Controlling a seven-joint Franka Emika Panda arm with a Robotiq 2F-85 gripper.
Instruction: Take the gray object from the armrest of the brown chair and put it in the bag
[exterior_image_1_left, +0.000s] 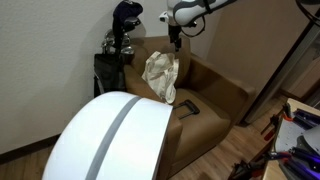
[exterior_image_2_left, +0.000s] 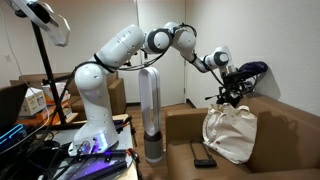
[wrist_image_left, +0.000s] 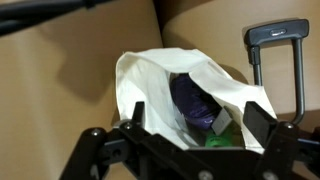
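Observation:
A white bag (exterior_image_1_left: 160, 75) stands on the seat of the brown chair (exterior_image_1_left: 215, 95), seen in both exterior views (exterior_image_2_left: 230, 135). My gripper (exterior_image_1_left: 175, 40) hangs just above the bag's mouth (exterior_image_2_left: 228, 97). In the wrist view the gripper (wrist_image_left: 200, 112) is open, its fingers spread over the open bag (wrist_image_left: 150, 75). A small gray object (wrist_image_left: 223, 121) lies inside the bag beside a purple item (wrist_image_left: 190, 98) and a green item (wrist_image_left: 212, 140), near one finger but not clamped. A dark flat object (exterior_image_1_left: 188, 105) lies on the seat (exterior_image_2_left: 203, 160).
A black U-lock (wrist_image_left: 275, 35) lies on the seat next to the bag. Dark bags (exterior_image_1_left: 120, 45) stand behind the chair back. A tall silver tower (exterior_image_2_left: 150, 110) stands beside the armrest. A large white rounded body (exterior_image_1_left: 110, 140) fills the foreground.

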